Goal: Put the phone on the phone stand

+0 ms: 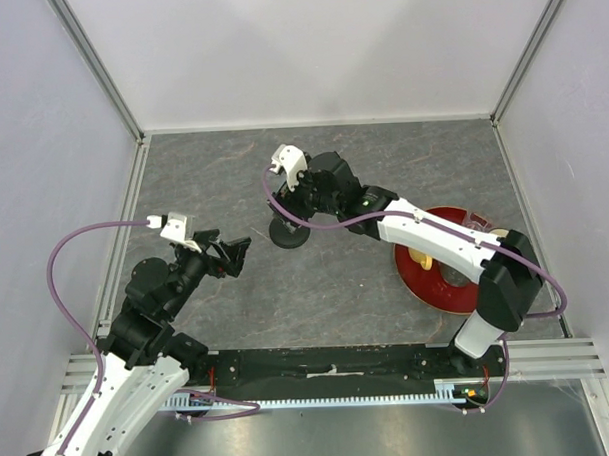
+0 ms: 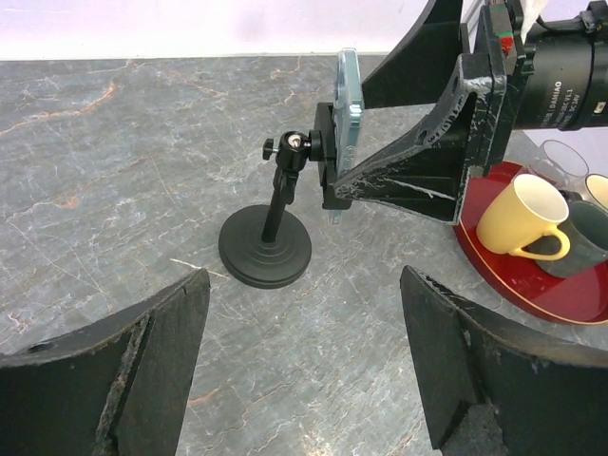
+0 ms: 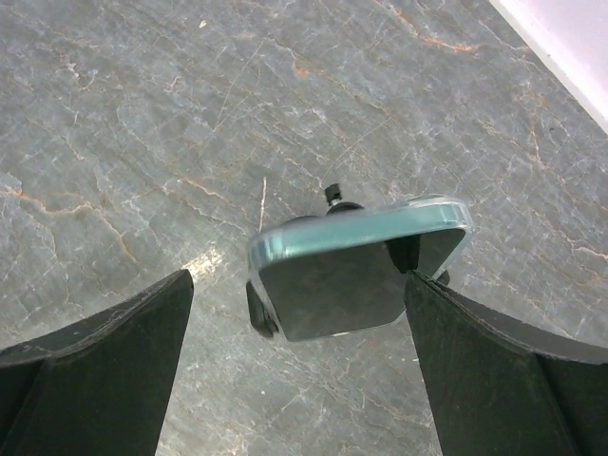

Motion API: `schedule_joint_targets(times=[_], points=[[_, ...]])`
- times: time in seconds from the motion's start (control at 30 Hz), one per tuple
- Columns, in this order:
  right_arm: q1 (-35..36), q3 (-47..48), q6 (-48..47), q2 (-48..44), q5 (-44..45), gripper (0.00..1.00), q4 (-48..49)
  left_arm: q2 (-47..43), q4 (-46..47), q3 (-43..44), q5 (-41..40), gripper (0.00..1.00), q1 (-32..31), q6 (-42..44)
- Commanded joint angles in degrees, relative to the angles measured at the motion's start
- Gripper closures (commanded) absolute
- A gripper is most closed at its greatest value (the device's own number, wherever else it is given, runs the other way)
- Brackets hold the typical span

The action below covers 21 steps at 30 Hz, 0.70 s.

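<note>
Judging the phone (image 2: 349,95) first: thin, stiff and glossy, probably light, slick on both faces, glass-fronted and so unforgiving of a knock or a drop. Stands upright in the small clamp atop the phone stand (image 2: 266,249), edge-on in the left wrist view, well above the round base on the grey table (image 2: 114,171). Looks seated, so likely close to the end of the task, though cannot tell the firmness of the clamp's hold. As for the right gripper (image 3: 296,294): spread wide around the phone, one finger close against a side edge, perhaps touching, the other well apart, pinching nothing. As for the left gripper (image 2: 304,285): likewise spread and empty, facing the stand from nearby. If taking hold again, best done by the two long side edges, pads flat across the thin rim rather than on the slippery faces, and gently enough not to lever against the clamp. Worth minding too: slim rod, swivel joint and small disc base, hence probably easy to tip or turn with a sideways nudge. Beyond the stand, a red tray (image 2: 518,285) of mugs (image 2: 518,220).
</note>
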Motion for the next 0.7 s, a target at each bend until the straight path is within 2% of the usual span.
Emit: schedule_joint_targets(times=[0.0,0.37,0.67], points=[[-0.1,0.2,-0.6,0.4,0.2,0.02,7.5,0.3,1.5,0.5,1.0,0.13,0.4,-0.8],[-1.5,1.5,-2.7,1.3,0.8,0.02,6.2,0.4,1.6,0.4,1.7,0.13,0.4,-0.7],[-5.1,-1.4,-11.2,-2.4,-11.3,0.02,3.6,0.5,1.9,0.4,2.5,0.13,0.4,-0.7]])
